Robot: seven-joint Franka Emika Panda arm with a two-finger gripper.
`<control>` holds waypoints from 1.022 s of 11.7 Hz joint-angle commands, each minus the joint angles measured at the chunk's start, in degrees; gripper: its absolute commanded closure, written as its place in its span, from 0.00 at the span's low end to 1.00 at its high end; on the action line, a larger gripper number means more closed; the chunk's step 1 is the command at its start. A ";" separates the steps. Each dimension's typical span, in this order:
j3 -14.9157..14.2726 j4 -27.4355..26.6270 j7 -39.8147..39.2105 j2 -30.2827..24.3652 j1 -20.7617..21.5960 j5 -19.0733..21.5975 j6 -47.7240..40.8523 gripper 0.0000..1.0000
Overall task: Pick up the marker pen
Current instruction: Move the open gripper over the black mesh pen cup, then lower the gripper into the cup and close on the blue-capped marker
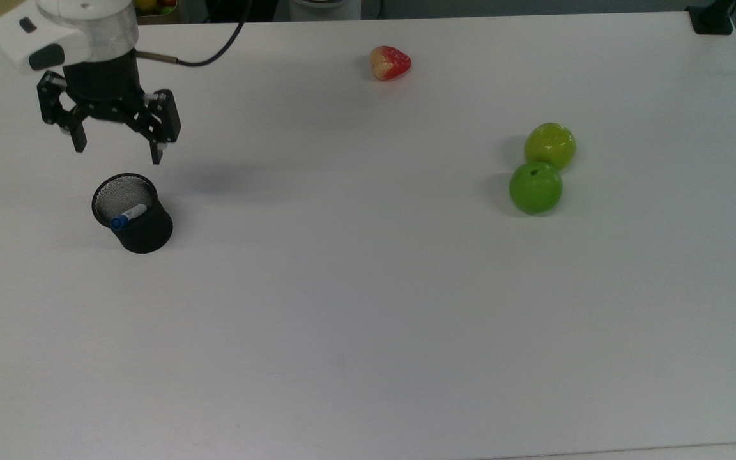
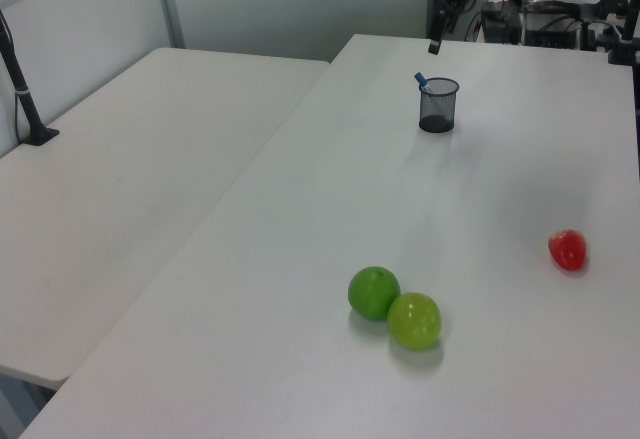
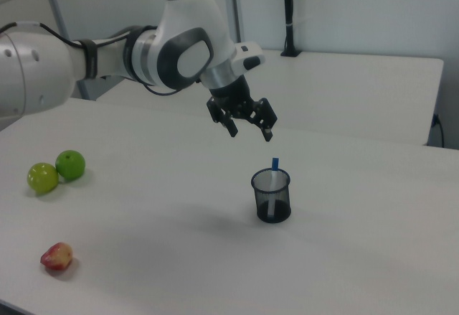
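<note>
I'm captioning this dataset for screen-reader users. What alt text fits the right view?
A white robot arm holds its open gripper in the air above a black mesh cup with a blue-capped marker pen sticking out, on a white table. Two green apples and a red fruit lie at the right view's left.

The light is bright, even and comes from above. The white worktop (image 1: pixel 368 287) shows a soft, blurred shadow near the gripper (image 1: pixel 117 152) in the top view. The green apples (image 1: pixel 536 187) carry small glare spots and short shadows. The left view looks a little soft.
</note>
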 commanded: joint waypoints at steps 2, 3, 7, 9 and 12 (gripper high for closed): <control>-0.08 0.45 -0.79 4.36 -0.19 0.56 8.49 0.00; -0.08 0.45 -0.79 5.59 -0.19 0.56 9.99 0.00; -0.08 -0.16 0.43 7.88 -0.89 0.64 13.61 0.01; -0.08 -0.25 0.44 8.50 -1.15 0.56 14.83 0.15; -0.08 -0.95 0.26 9.03 -1.85 0.56 16.33 0.36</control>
